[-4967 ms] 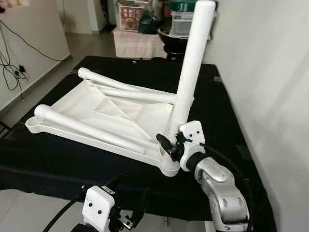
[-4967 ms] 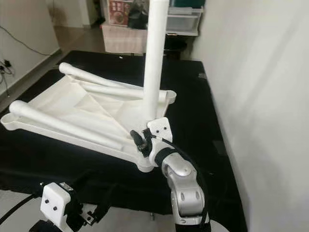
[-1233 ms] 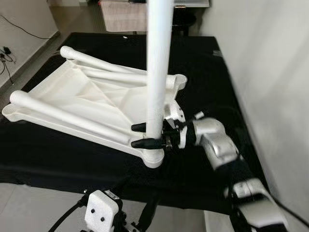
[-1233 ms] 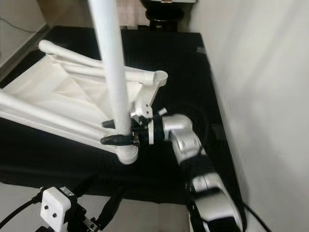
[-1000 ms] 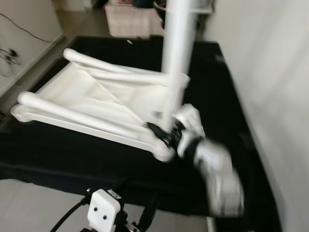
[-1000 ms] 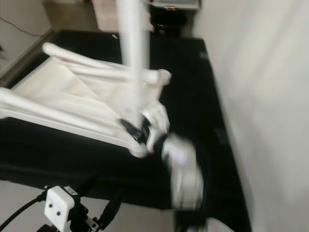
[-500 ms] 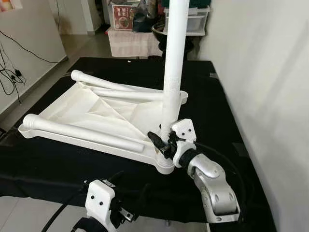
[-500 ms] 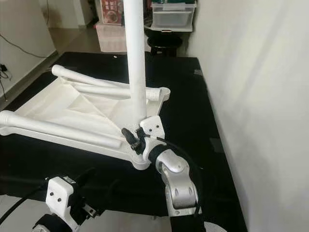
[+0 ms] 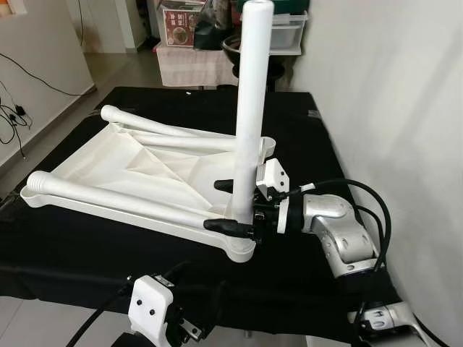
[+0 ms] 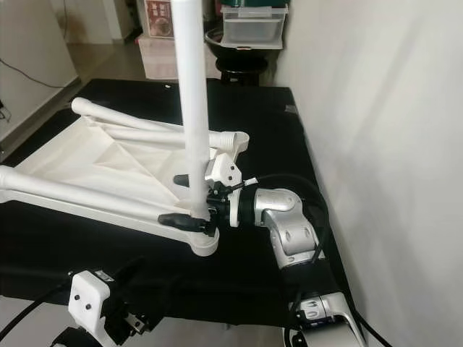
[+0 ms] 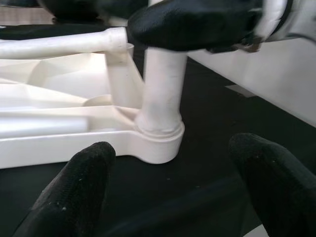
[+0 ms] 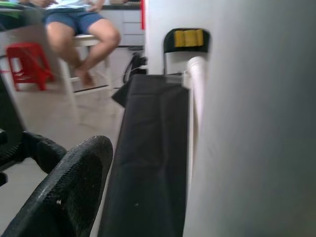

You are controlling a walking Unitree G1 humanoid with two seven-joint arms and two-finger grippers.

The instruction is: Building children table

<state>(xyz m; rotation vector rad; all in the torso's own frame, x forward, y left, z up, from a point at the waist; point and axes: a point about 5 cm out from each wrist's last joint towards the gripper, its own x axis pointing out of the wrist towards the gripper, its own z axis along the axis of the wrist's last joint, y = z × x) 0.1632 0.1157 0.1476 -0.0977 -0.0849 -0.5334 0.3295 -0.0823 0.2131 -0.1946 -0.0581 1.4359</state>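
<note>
Left eye view: the white plastic tabletop (image 9: 137, 173) lay upside down on the black cloth (image 9: 72, 253) covering the work surface. Three white legs lay flat across it. The fourth, the upright leg (image 9: 248, 116), stood in the socket (image 9: 239, 247) at the corner nearest the robot. The right gripper (image 9: 231, 206) reached in from the wall side, one black finger on either side of the leg, some way above the socket. The fingers looked spread, flanking the leg rather than squeezing it. The left gripper (image 9: 189, 331) hung low in front of the cloth's near edge.

Right eye view: same layout. The upright leg (image 10: 194, 108) stood close to vertical in its socket, with the right gripper (image 10: 189, 201) straddling it some way above its base. The near finger was in the air well above the corner rim; whether the far finger touched the leg could not be told.

Left wrist view: the left gripper's two fingertips (image 11: 79, 185) were wide apart with nothing between them. Beyond them, the foot of the upright leg met the collar of the socket (image 11: 159, 140).

Right wrist view: the leg's pale surface (image 12: 256, 123) sat very close, one black finger (image 12: 64, 192) beside it. A seated person's legs (image 12: 94, 34) showed across the room.

Handling judgement: hollow moulded plastic, probably light, stiff and smooth, so likely slippery under hard pads. The best hold would be low on the leg, near the socket, where leverage is smallest.
</note>
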